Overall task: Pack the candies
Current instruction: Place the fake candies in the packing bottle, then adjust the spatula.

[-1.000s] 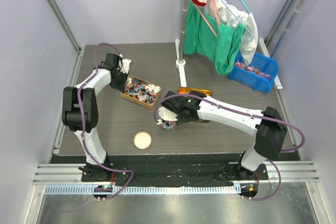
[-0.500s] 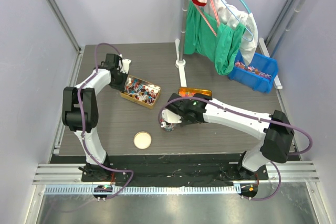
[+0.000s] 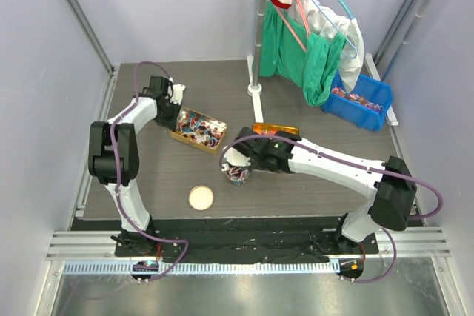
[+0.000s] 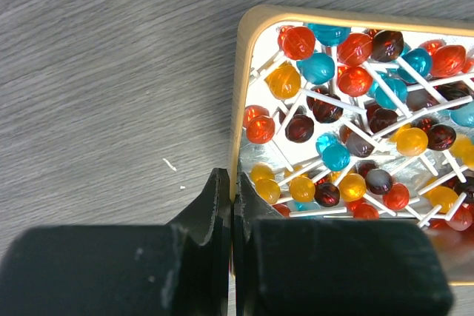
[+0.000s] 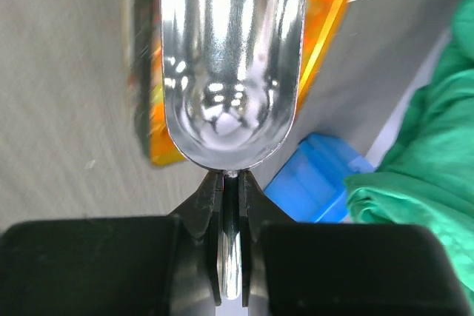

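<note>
Over the last second the right arm has swung its elbow outward and turned its wrist above the small cup (image 3: pixel 237 174), which sits near the middle of the counter (image 3: pixel 148 175). The scoop (image 5: pixel 231 57) now shows a bare, shiny bowl. I take it that a load has just been tipped into the cup, so another trip to the tray looks due. The right pincer (image 5: pixel 231 183) is closed nearly tight on the scoop's thin handle. The left arm has not budged.

The left pincer (image 4: pixel 228 183) is closed all the way and seems to nip the near rim of the gold tray (image 4: pixel 244 94), steadying it. That tray lies at 10 o'clock from the cup. Most of the candies (image 4: pixel 318 68) are there: a heap of red, blue, orange and dark balls on white sticks.

The cup shows some coloured pieces inside, but how full it is I cannot tell. Its likely cover, a round lid (image 3: pixel 201 197), lies flat at 7 o'clock from it, so closing is not yet done.

An orange box (image 3: pixel 275 129) sits at 1 o'clock from the cup, half hidden by the arm. A blue bin (image 3: pixel 363 98) at 2 o'clock holds small mixed pieces, too small to identify.
</note>
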Robot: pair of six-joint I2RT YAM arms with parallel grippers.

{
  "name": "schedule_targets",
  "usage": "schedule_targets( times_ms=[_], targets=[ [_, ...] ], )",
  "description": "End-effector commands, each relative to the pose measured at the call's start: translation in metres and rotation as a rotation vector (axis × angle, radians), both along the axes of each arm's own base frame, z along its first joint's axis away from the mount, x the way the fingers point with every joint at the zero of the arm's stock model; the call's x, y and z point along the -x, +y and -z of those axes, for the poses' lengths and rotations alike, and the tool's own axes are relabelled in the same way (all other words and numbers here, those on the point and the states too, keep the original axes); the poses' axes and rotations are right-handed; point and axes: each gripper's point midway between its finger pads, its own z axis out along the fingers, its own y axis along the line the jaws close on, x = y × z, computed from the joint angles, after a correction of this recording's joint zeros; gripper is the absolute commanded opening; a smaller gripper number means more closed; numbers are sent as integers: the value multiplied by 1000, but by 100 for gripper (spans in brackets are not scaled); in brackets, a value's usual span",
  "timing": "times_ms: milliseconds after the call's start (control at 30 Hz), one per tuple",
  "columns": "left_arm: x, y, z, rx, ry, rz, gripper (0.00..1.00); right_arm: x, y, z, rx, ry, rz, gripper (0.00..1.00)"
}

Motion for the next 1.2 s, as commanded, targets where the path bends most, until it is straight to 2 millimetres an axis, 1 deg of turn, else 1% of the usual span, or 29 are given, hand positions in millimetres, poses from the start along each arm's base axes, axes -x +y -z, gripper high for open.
schedule_targets(
  times_ms=[0,67,100,133,233,267,400,467,500,567,633,667,733,767,800,833,867,900,967,1000,1033,1067,1100,1133,1167],
  targets=[
    [-17,-20,-20,98,-72,43,0,-42,36,-40,-207,-204,55,1],
    [-15,-22,-19,111,-52,46,0,-47,45,-43,-243,-213,59,1],
    [-15,-23,-16,113,-44,47,2,-48,49,-41,-253,-212,63,1],
    [-14,-22,-15,112,-38,46,7,-50,53,-44,-276,-214,64,1],
    [-13,-22,-10,116,-19,44,12,-52,61,-48,-318,-214,66,1],
    [-13,-22,-9,115,-14,48,14,-52,62,-48,-321,-215,65,1],
    [-14,-21,-4,111,3,41,16,-53,65,-52,-350,-223,69,1],
    [-13,-20,-1,106,10,37,19,-53,67,-51,-359,-221,68,1],
    [-14,-20,-1,106,9,37,22,-53,67,-51,-362,-224,72,1],
    [-14,-20,-1,103,9,35,25,-54,69,-51,-375,-227,73,1],
    [-15,-18,-3,102,0,32,33,-54,71,-51,-388,-229,73,1],
    [-16,-17,-8,104,-14,30,37,-56,71,-51,-391,-234,78,1],
    [-19,-15,-16,117,-38,25,52,-57,73,-47,-393,-238,80,1],
    [-18,-11,-18,122,-44,16,60,-58,72,-46,-390,-243,84,1],
    [-19,-13,-28,148,-68,23,67,-58,72,-42,-384,-240,84,1],
    [-19,-11,-32,155,-78,19,78,-59,72,-41,-385,-244,84,1],
    [-19,-6,-37,162,-94,7,81,-59,71,-40,-385,-246,87,1],
    [-19,-6,-47,178,-122,11,84,-59,72,-39,-385,-246,87,1],
    [-20,-2,-59,205,-153,5,85,-60,74,-41,-399,-251,86,1],
    [-19,-5,-64,226,-162,15,84,-61,73,-42,-402,-256,89,1],
    [-17,-7,-78,298,-187,33,83,-62,75,-44,-413,-260,92,1],
    [-16,-6,-83,339,-195,39,83,-63,75,-44,-414,-261,93,1],
    [-14,-12,-89,383,-210,67,83,-64,76,-45,-422,-267,94,1],
    [-4,-34,-105,506,-219,162,84,-65,76,-44,-420,-270,97,1],
    [3,-41,-111,555,-220,206,84,-66,77,-44,-422,-272,98,1]
  ],
)
